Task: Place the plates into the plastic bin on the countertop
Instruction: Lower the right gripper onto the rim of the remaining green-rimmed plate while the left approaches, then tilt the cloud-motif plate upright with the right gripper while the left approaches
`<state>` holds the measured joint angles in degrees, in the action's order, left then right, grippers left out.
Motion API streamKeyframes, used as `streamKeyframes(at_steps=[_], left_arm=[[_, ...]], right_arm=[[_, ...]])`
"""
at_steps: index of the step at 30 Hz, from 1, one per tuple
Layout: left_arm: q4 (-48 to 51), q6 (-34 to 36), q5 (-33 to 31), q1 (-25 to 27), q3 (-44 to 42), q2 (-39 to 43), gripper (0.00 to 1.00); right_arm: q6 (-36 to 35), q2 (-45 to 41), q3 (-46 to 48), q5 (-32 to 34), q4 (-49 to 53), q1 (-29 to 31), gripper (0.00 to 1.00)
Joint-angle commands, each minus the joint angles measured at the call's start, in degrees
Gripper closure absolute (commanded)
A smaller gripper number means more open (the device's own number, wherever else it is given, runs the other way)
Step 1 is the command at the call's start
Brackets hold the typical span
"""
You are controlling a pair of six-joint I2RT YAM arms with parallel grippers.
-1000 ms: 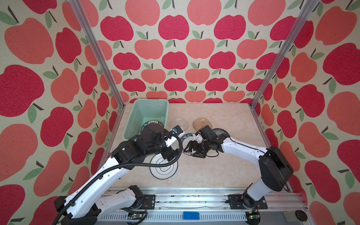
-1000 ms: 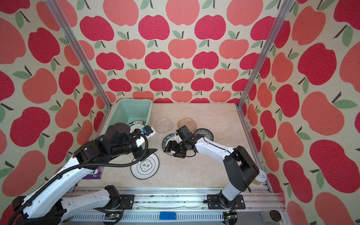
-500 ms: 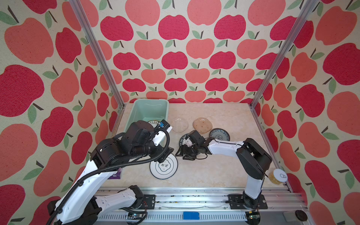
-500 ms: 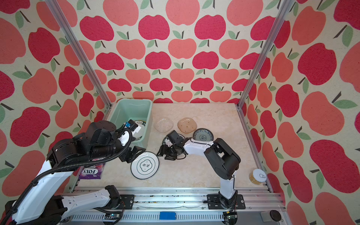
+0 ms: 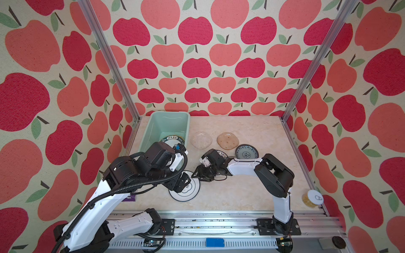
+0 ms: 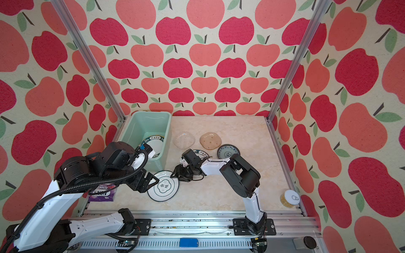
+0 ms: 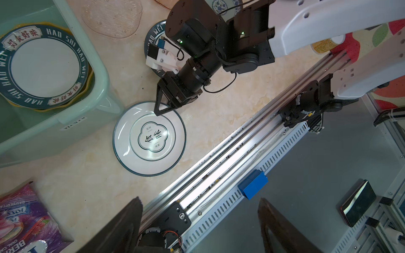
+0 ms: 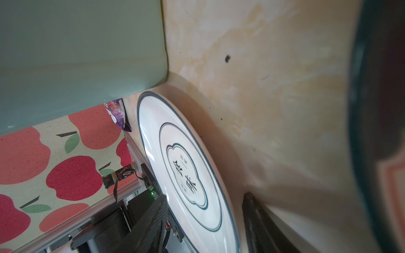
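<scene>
Emblem plate (image 7: 151,138) partly hidden by spread right end effector (image 7: 165,109), left end effector (image 7: 198,199) spread, partly cropped

Both arms bend low inward, left hand (image 7: 199,199) gaping, right hand (image 7: 164,110) half-spread.

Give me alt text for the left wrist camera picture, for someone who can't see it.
The right end effector is at the rim of a white emblem plate lying flat on the beige countertop. Beside it, the mint plastic bin holds a lettered-rim plate stacked on a yellow plate. A clear glass plate and a purple snack packet lie nearby.
</scene>
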<state>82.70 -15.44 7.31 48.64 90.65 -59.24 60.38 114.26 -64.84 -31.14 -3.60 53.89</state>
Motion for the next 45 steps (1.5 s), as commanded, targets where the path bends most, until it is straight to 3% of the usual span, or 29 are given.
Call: streamKeyframes(at_steps=[1, 9, 29, 37, 45], left_arm=[[0.1, -1.1, 0.9, 0.2, -1.8, 0.0, 0.15], [-4.7, -2.2, -0.2, 0.2, -4.1, 0.7, 0.15], [-8.8, -3.5, -2.5, 0.1, -7.1, 3.6, 0.13], [-12.3, -2.7, -3.0, -0.9, -7.7, 4.7, 0.12], [-16.5, -3.3, 1.4, -4.4, -8.1, 4.4, 0.11]], right_arm=[[1.1, 3.0, -1.4, -0.7, 0.4, 0.6, 0.45], [3.6, 5.1, -0.4, -1.9, -2.1, 0.8, 0.54], [1.8, 3.3, -1.6, -0.4, 3.6, 0.7, 0.96], [-3.8, -1.7, -3.8, 0.2, 11.8, 0.5, 1.00], [-11.0, -10.3, -3.9, 3.0, 22.0, 0.0, 1.00]])
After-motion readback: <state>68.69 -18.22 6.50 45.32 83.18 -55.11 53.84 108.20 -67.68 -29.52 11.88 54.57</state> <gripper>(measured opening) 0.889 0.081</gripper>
